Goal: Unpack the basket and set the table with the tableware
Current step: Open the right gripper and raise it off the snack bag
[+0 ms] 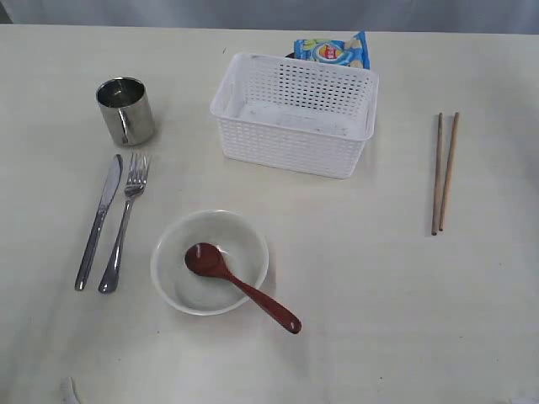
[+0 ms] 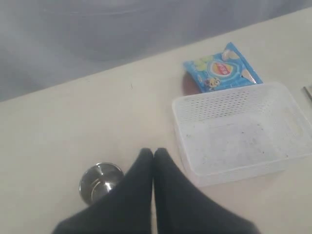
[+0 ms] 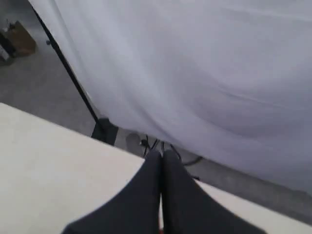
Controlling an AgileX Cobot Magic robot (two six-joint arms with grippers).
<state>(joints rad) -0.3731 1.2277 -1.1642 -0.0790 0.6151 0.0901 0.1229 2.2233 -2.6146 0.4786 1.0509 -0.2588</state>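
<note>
The white perforated basket (image 1: 294, 115) (image 2: 243, 136) stands empty at the back middle of the table (image 1: 379, 295). A shiny steel cup (image 1: 125, 110) (image 2: 100, 181) is at the left, with a steel knife (image 1: 99, 220) and fork (image 1: 124, 221) side by side in front of it. A white bowl (image 1: 210, 262) near the front holds a reddish-brown spoon (image 1: 240, 286). Two wooden chopsticks (image 1: 444, 172) lie at the right. My left gripper (image 2: 153, 153) is shut and empty above the table between cup and basket. My right gripper (image 3: 162, 155) is shut and empty past the table edge. Neither arm shows in the exterior view.
A blue chip bag (image 1: 333, 51) (image 2: 222, 74) lies behind the basket. A white curtain (image 3: 195, 68) and a dark stand foot (image 3: 103, 129) are beyond the table's edge in the right wrist view.
</note>
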